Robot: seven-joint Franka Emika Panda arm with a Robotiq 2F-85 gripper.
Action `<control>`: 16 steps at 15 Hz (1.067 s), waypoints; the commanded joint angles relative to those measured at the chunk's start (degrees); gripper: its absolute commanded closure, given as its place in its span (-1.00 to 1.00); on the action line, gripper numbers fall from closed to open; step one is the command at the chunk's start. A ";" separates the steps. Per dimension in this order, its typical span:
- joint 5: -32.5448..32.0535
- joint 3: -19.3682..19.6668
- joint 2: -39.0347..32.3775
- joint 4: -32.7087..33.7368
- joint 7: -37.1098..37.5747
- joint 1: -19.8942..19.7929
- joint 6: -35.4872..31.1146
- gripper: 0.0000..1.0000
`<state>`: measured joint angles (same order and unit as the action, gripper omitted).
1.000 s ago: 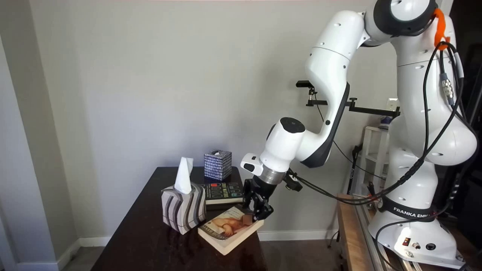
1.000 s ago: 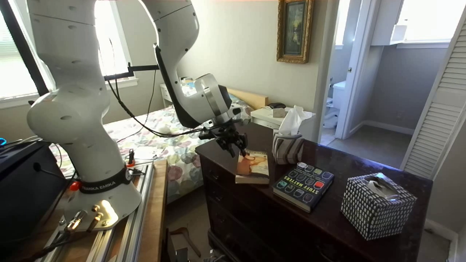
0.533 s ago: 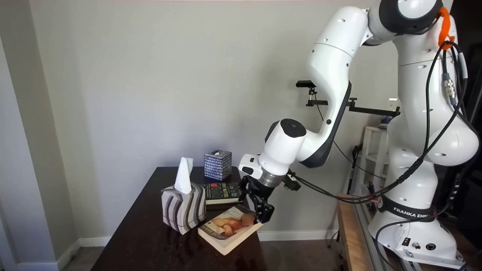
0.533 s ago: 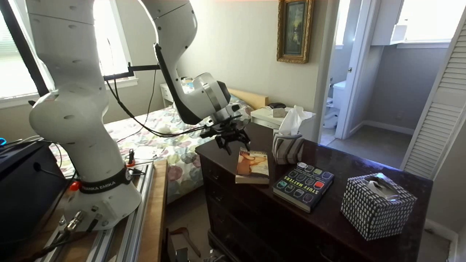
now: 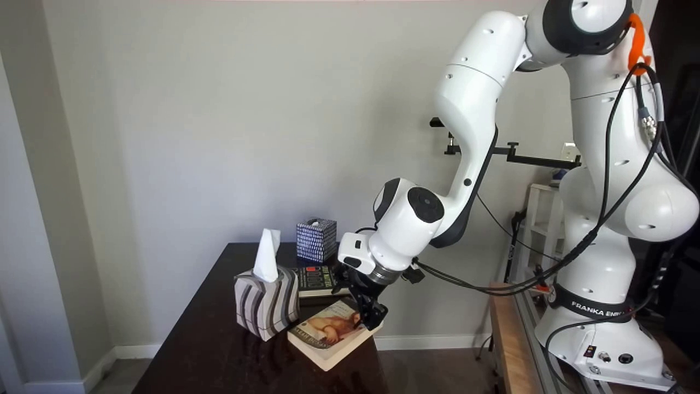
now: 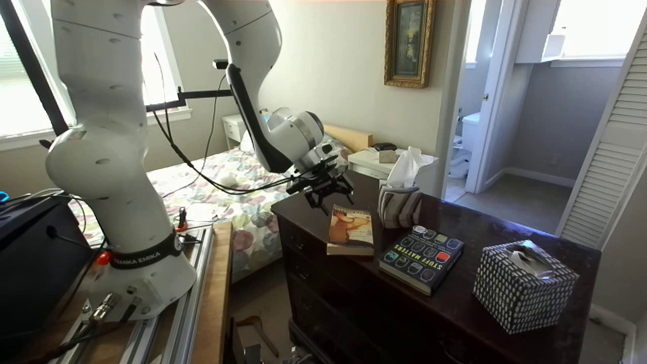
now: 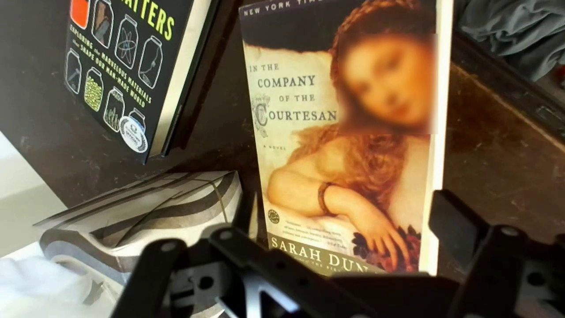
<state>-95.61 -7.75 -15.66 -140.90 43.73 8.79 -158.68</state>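
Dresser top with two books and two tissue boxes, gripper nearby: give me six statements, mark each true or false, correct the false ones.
1. The gripper stands open near the Courtesan novel. True.
2. The Stuff Matters book lies between the novel and the dark box. True.
3. The novel rests on the Stuff Matters book. False: they lie apart.
4. The novel is in the air. False: it lies on the dresser.
5. A white tissue sticks up from the striped box. True.
6. The striped box stands on a book. False: it stands on the dresser.
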 commanded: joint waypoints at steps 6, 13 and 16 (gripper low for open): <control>-6.78 -0.60 -8.13 5.61 7.27 2.84 3.74 -1.00; -9.21 -0.65 -9.74 6.87 8.86 2.89 4.60 -1.00; -8.84 -0.68 -9.69 6.61 8.51 2.98 4.58 -1.00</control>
<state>-102.40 -8.26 -24.08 -135.32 50.14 11.28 -155.04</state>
